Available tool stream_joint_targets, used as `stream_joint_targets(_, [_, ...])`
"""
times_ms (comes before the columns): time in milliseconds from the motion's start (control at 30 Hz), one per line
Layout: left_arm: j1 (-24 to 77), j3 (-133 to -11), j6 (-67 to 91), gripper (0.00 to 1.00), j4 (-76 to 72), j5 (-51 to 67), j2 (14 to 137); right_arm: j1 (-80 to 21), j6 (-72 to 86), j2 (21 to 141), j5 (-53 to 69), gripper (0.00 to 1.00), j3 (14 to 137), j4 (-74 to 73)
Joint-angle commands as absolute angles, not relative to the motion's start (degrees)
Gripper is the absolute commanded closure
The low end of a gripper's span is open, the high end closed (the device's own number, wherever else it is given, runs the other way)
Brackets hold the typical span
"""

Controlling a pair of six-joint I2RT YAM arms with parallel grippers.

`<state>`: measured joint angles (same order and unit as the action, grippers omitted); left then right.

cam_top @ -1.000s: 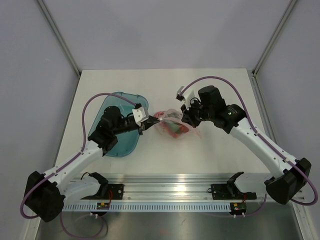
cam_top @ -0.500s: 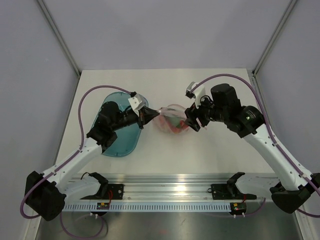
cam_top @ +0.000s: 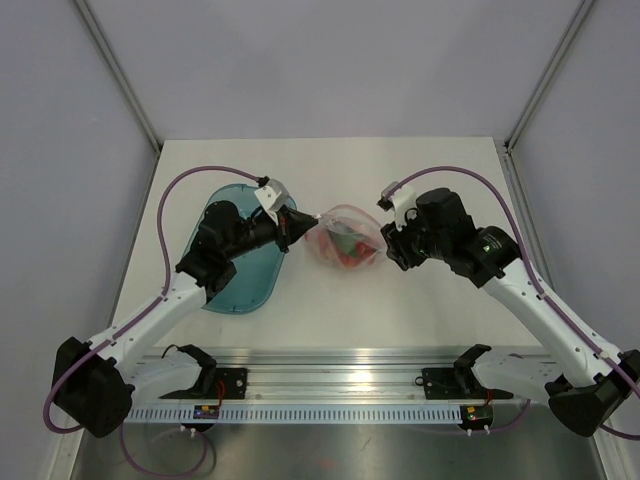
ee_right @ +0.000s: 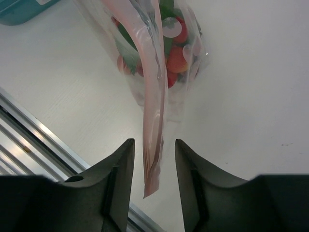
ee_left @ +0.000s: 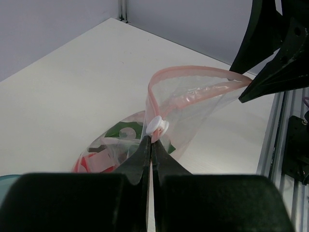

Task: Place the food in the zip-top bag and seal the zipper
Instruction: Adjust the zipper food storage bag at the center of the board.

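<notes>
Teal tray [cam_top: 255, 288] lies at desk [cam_top: 420, 170] left, under the left arm. Left tool [cam_top: 303, 224]: jaws pressed together on the left end of the zipper [ee_left: 193, 68], right at a small white round piece [ee_left: 157, 125] on the strip. Bag [cam_top: 362, 222] sits mid-desk between the two tools, just right of the tray. Food [cam_top: 343, 252] is inside it, red, orange and green pieces bunched low. Mouth not sealed: the strip's two sides bow apart near the left tool and run together toward the right. Right tool [ee_right: 154, 145]: jaws narrowly apart, straddling the strip's right end, with a gap showing on each side.
</notes>
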<state>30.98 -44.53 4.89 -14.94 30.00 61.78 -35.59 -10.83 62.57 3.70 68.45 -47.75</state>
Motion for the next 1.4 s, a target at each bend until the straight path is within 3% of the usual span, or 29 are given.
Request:
stream_joint_targets(0, [30.7, -47.1, 5.5, 1.00, -19.4, 28.8, 61.3, -35.5, -9.8, 61.6, 1.9, 0.55, 68.3, -44.3])
stream_joint_targets(67, [30.7, -47.1, 5.4, 1.00, -19.5, 28.8, 61.4, -35.4, -9.8, 61.4, 1.5, 0.66, 68.1, -43.9])
stream_joint_targets(100, [30.7, -47.0, 5.1, 1.00, -19.6, 28.9, 61.4, -35.4, -9.9, 61.3, 1.3, 0.79, 68.2, -43.5])
stream_joint_targets(133, [30.6, -46.8, 5.0, 1.00, -19.8, 28.9, 61.5, -35.4, -10.0, 60.7, 0.7, 0.85, 68.3, -43.2])
stream_joint_targets(200, [30.0, -46.9, 4.4, 1.00, -20.0, 29.4, 61.4, -35.4, -10.6, 59.5, 0.4, 0.94, 69.3, -42.3])
stream_joint_targets(367, [26.0, -46.8, 5.0, 1.00, -23.0, 33.6, 62.1, -35.2, -12.0, 57.9, -3.1, 0.99, 71.5, -40.3])
stream_joint_targets(667, [21.2, -43.9, 9.5, 1.00, -28.7, 36.9, 62.3, -33.5, -8.0, 57.7, -2.9, 1.00, 66.6, -38.9])
stream_joint_targets(933, [21.2, -43.8, 9.9, 1.00, -28.3, 38.9, 63.3, -33.2, -7.3, 54.3, -0.9, 0.88, 68.9, -37.5])
stream_joint_targets(967, [21.2, -43.8, 9.8, 1.00, -27.7, 38.9, 63.3, -33.1, -7.1, 54.1, -0.9, 0.72, 69.0, -37.4])
stream_joint_targets(1000, [21.2, -43.9, 9.8, 1.00, -27.5, 38.9, 63.4, -33.1, -7.0, 54.1, -1.2, 0.62, 69.1, -37.4])
stream_joint_targets(1367, [21.2, -43.2, 14.2, 1.00, -29.7, 42.4, 63.5, -33.0, -4.2, 57.1, -5.5, 0.54, 71.5, -37.1])
